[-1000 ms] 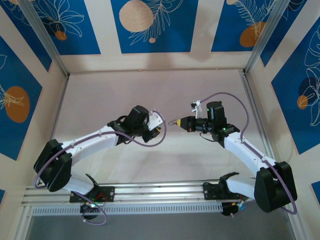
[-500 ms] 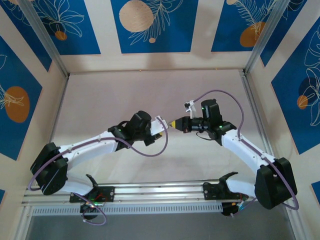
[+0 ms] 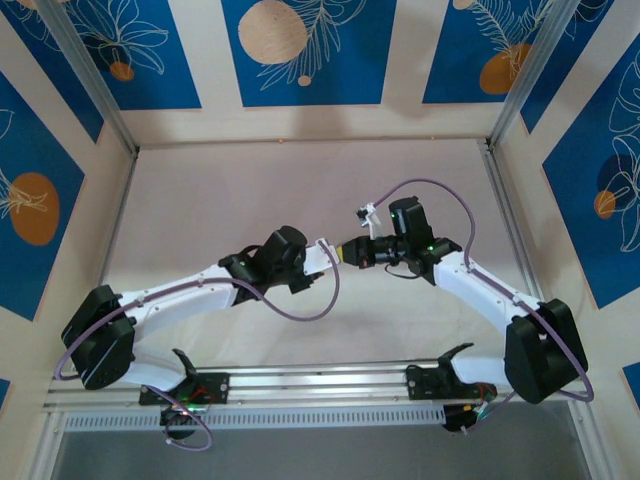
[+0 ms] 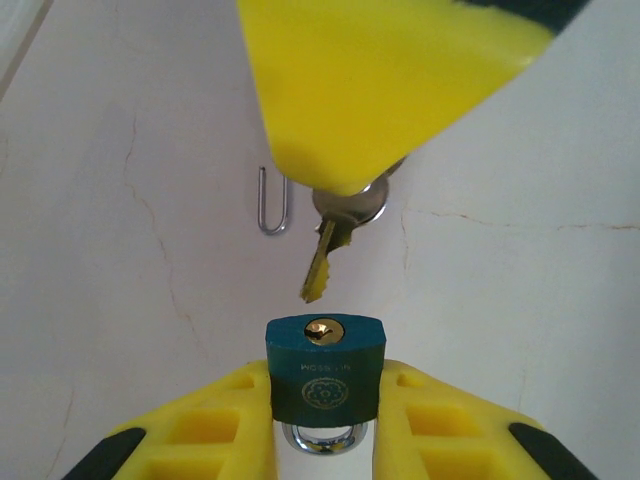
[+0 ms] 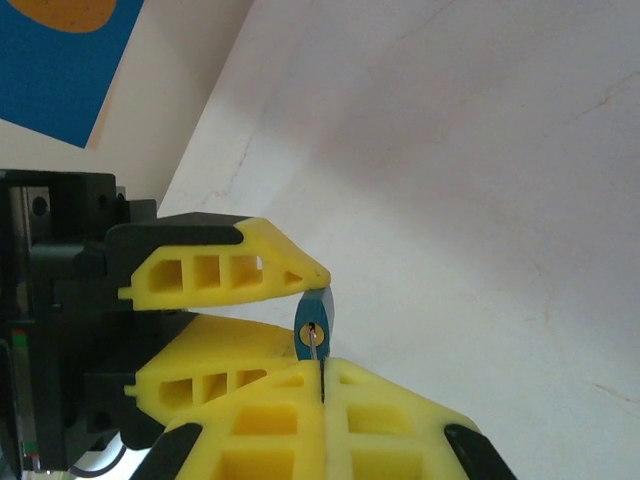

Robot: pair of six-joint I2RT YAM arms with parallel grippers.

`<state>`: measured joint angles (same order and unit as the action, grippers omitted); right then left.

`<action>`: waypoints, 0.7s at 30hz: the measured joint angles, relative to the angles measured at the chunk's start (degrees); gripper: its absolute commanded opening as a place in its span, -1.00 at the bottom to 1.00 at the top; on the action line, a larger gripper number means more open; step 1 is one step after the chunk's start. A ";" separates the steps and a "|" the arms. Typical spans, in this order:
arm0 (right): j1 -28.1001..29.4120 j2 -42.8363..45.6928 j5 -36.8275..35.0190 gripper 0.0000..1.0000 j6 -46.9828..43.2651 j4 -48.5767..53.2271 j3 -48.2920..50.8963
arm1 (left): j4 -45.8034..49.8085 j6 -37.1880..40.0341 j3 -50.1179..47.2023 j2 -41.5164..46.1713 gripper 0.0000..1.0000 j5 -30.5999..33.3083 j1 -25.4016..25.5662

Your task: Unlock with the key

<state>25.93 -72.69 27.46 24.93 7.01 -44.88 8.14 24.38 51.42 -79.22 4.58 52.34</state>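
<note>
Nearest the left wrist camera, the left gripper (image 4: 322,392) pinches the narrow sides of a small dark teal padlock (image 4: 325,372) between its yellow ribbed fingers (image 4: 215,425). The silver shackle (image 4: 320,438) points back into the gripper, and the round brass keyhole (image 4: 322,330) faces outward, toward the other arm.

Just beyond the keyhole hangs the small key (image 4: 328,245), with a silvery round head (image 4: 352,207) and a notched blade (image 4: 318,270) of yellowish cast. Its long axis runs nearly in line with the padlock's but is tilted, so the tip lies slightly left of the keyhole, parted from it by a narrow gap.

Beyond that, the right gripper (image 4: 340,165) has its yellow fingers (image 4: 400,80) pressed together on the key's head; this arm carries the tool and is placed to advance. The coming move appears to turn on straightening the blade, bringing the tip over the keyhole, and pushing along the shared axis.

From the right wrist, the blade (image 5: 320,350) is an edge-on line from the finger seam to the padlock, so the gap cannot be read. A thin wire loop (image 4: 272,200) beside the head may hang from it or lie on the pale table (image 4: 120,260); which cannot be told. The fingers cover most of the head.
</note>
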 measured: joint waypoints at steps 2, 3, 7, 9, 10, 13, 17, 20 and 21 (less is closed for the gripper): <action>0.00 -0.09 0.20 -1.00 0.02 -0.02 -0.02 | 0.02 0.33 0.00 0.00 -0.55 0.48 0.20; 0.00 -0.20 0.26 -1.00 0.04 -0.04 -0.02 | 0.02 0.59 0.00 0.00 -0.55 0.68 0.33; 0.00 -0.42 0.85 -1.00 0.22 -0.02 -0.02 | 0.02 1.36 0.00 -0.02 -0.55 1.64 0.66; 0.00 -0.42 1.09 -1.00 0.24 -0.02 -0.02 | 0.04 1.68 0.00 -0.02 -0.55 1.95 0.81; 0.00 -0.42 1.14 -1.00 0.24 0.00 -0.02 | 0.04 1.73 0.00 -0.02 -0.56 2.03 0.83; 0.00 -0.44 1.36 -1.00 0.35 -0.02 -0.02 | 0.04 1.75 0.00 -0.02 -0.55 2.36 0.94; 0.00 -1.14 1.51 -1.00 0.63 -0.02 -0.02 | 0.04 1.99 0.00 -0.02 -0.56 2.84 1.25; 0.00 -1.70 1.51 -1.00 0.68 -0.02 -0.02 | 0.13 2.43 -0.02 -0.02 -0.57 3.13 1.46; 0.00 -1.79 1.53 -1.00 0.66 -0.02 -0.02 | 0.24 2.60 -0.02 -0.02 -0.57 3.23 1.51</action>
<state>25.93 -74.48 28.99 25.58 6.98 -44.91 8.38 26.98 51.40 -79.24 7.81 53.84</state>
